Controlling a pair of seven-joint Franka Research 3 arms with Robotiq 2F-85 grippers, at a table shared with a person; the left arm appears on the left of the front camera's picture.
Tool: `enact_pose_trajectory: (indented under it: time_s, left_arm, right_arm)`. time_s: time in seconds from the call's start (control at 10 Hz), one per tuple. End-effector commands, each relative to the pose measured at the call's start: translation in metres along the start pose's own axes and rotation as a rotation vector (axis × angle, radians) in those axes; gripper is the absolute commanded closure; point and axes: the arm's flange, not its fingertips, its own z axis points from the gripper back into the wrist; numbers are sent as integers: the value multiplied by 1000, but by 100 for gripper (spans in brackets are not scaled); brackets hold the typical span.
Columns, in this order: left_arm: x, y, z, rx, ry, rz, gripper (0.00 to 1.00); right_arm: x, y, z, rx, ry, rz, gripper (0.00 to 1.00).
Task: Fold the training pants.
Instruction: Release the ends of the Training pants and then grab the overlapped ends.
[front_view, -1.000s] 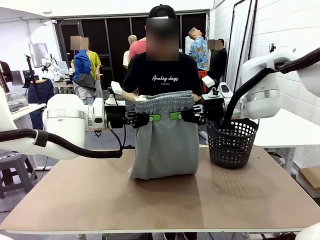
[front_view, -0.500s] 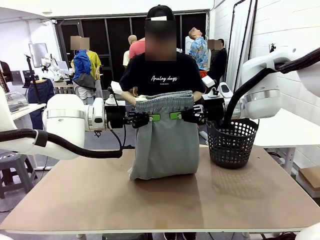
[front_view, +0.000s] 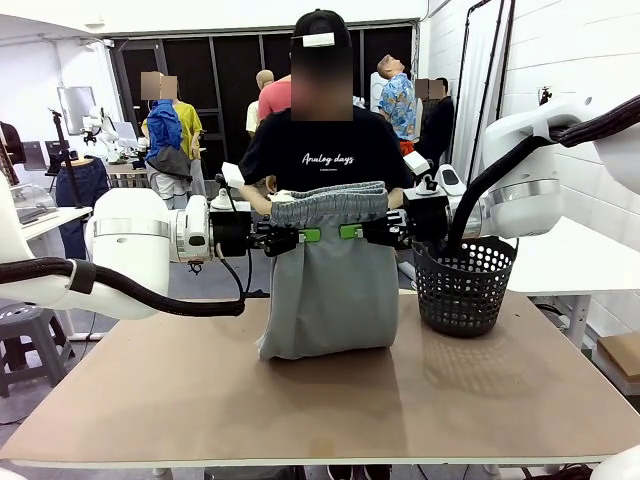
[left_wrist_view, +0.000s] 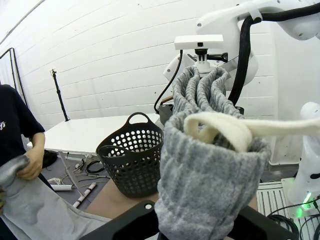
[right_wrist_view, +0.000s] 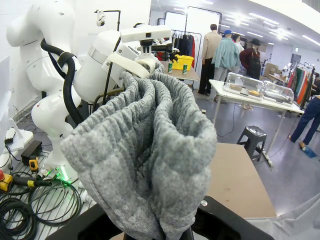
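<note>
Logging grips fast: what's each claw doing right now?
Left claw: shut on the pants.
Right claw: shut on the pants.

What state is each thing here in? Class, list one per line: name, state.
training pants, hanging by the waistband, lower end on the table
left gripper, shut on the waistband
right gripper, shut on the waistband
basket, upright on the table
person's hand, gripping the grey cloth

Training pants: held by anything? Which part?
The left gripper and right gripper are each shut on the training pants at the gathered waistband, one per side; the rest hangs down to the table.
</note>
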Motion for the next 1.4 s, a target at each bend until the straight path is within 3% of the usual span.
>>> enact_pose_trajectory:
  time_s: [0.0,1.3]
  left_arm:
    - [4,-2,-2,14,-6,8,100]
    - [4,-2,-2,14,-6,8,100]
  right_arm:
    - [0,4,2,6,-13,5,100]
    - [0,4,2,6,-13,5,100]
